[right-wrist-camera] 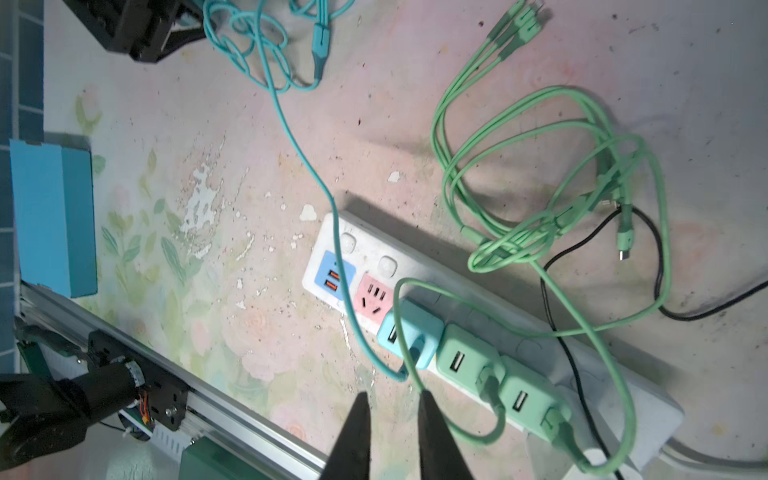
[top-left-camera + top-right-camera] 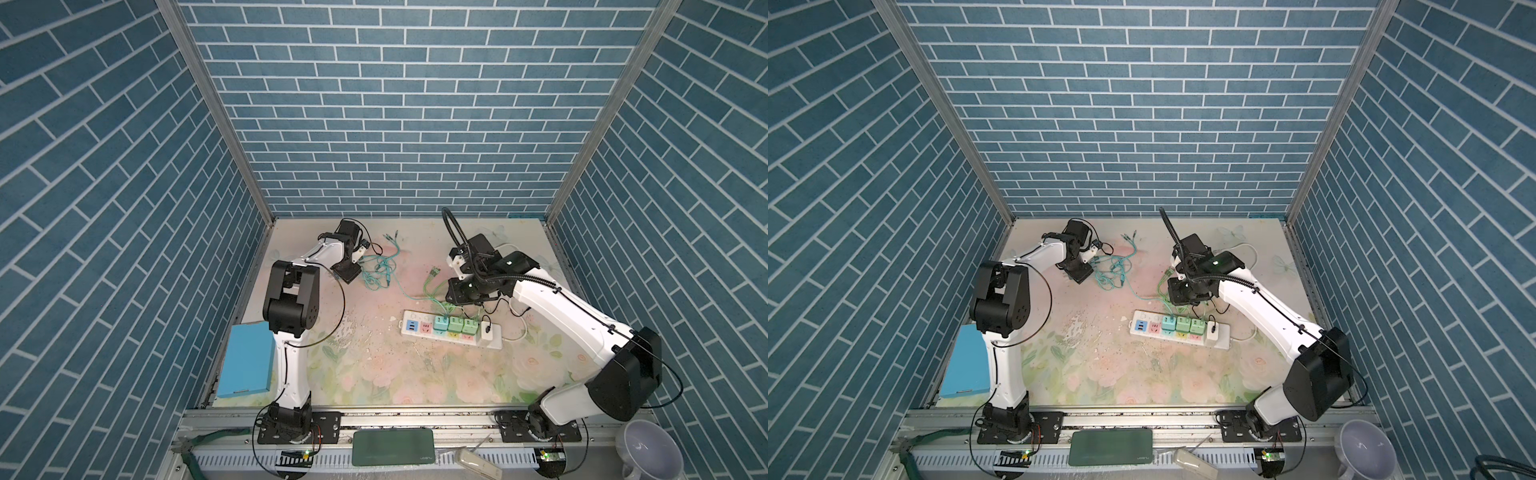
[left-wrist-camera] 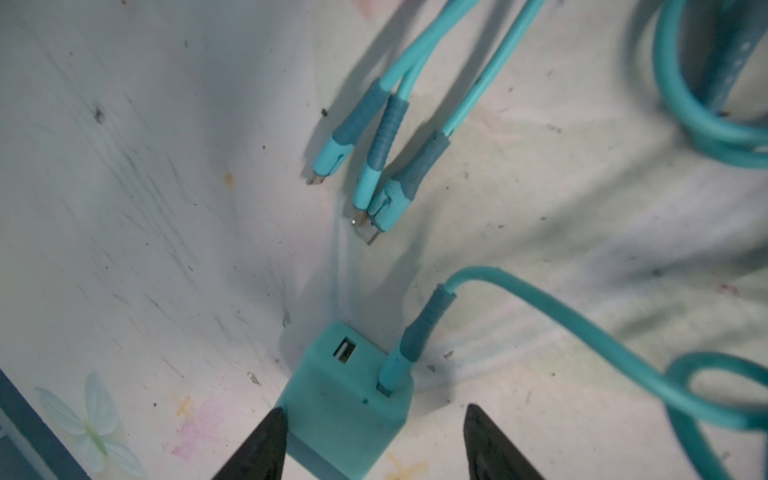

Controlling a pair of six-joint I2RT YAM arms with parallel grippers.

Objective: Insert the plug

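While left claw [image 3: 374, 419] sits spread astride teal plug cube [image 3: 332, 415] on counter [image 3: 124, 208], one tip touching, other apart: center up, squeeze flat sides, keep teal cable [image 3: 590, 332] clear. Right claw [image 1: 392, 399] near-closed by green cable [image 1: 400, 320], can't tell if pinching. Pink socket [image 1: 372, 297] on strip [image 1: 365, 249] free, well apart from plug.

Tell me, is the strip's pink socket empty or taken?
Empty: the pink socket shows bare slots; a blue charger sits plugged in beside it.
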